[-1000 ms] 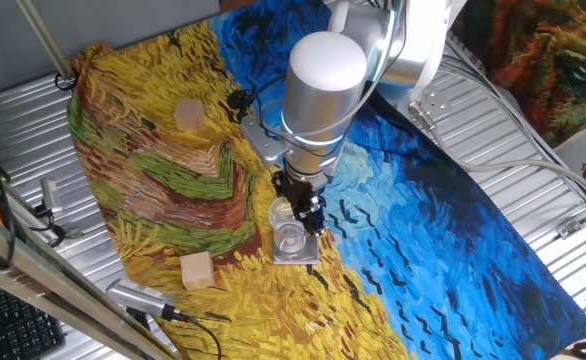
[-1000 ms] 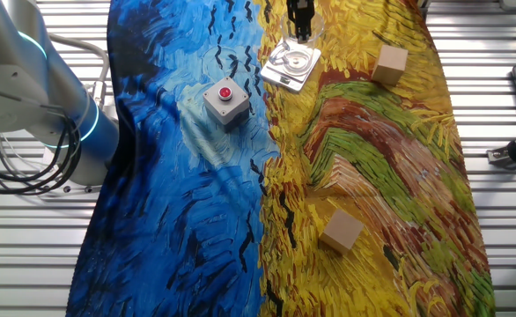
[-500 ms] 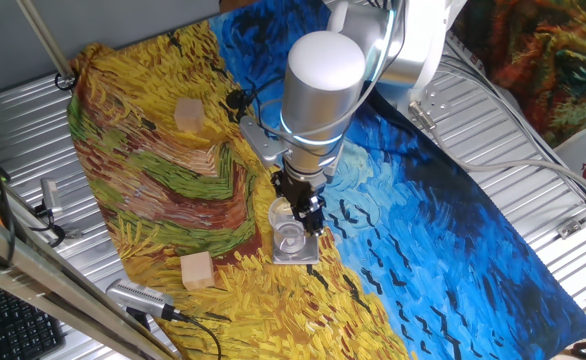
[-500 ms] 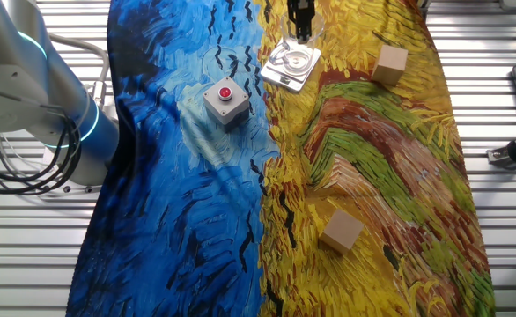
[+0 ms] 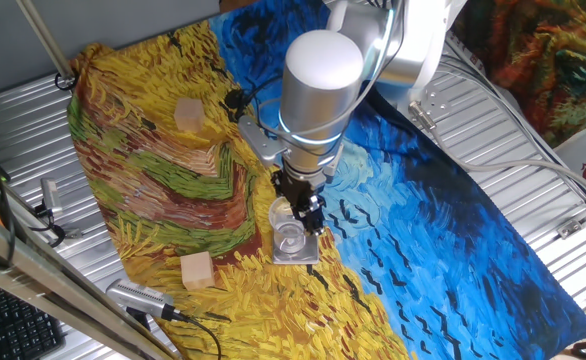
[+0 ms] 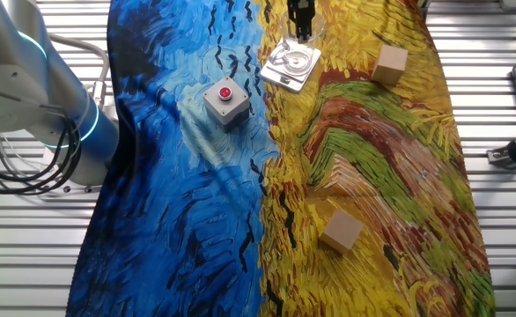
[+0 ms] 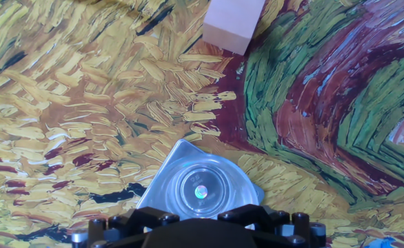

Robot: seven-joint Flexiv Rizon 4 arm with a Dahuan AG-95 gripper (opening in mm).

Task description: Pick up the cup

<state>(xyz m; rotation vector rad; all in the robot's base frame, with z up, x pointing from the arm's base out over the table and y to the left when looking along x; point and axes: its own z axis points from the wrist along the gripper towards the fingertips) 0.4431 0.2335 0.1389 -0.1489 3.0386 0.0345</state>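
Over the cup (image 5: 289,232), the gripper (image 5: 307,218) is spread wide; a fingertip striking the rim could topple it.

Clear cup (image 5: 289,232), grey coaster (image 7: 162,186), yellow/blue painted cloth (image 6: 364,176), tan wood cubes (image 6: 341,232), red btn (image 6: 225,92)

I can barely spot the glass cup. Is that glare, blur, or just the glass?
Mostly the glass: in one fixed view the cup shows only faint rims on the grey plate; the hand view is sharp, with one bright glint; the other fixed view shows pale rings.
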